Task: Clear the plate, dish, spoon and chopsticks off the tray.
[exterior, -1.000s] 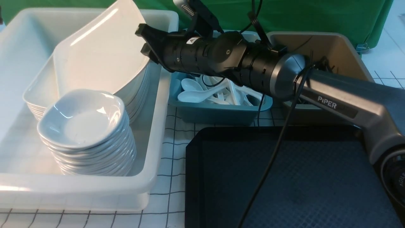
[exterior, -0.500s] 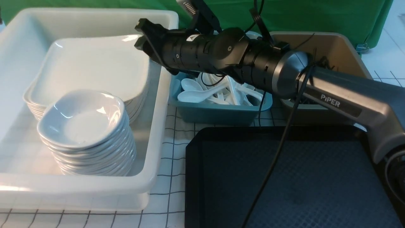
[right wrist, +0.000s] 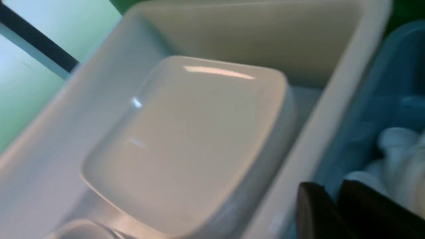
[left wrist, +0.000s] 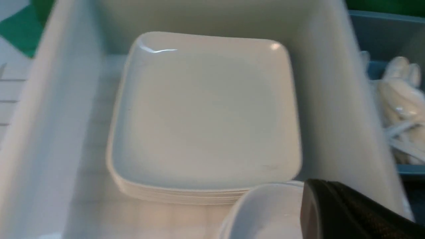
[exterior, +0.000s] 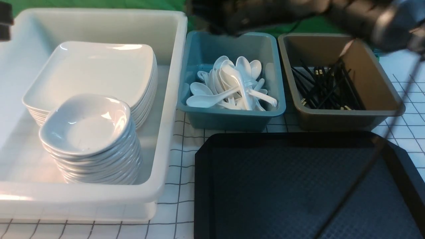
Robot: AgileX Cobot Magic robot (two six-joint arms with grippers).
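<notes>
Resting flat now, plate [exterior: 89, 71] released.

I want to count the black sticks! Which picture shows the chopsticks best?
The front view. There the chopsticks lie in a loose pile in the brown bin, in plain sight. Both wrist views look at the white plates and spoons instead, so they show no chopsticks.

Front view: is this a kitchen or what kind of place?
Probably a robot test bench set up like a canteen dish-return station: a white bin of stacked plates, a teal bin of spoons, a brown bin of chopsticks, and a green backdrop.
</notes>
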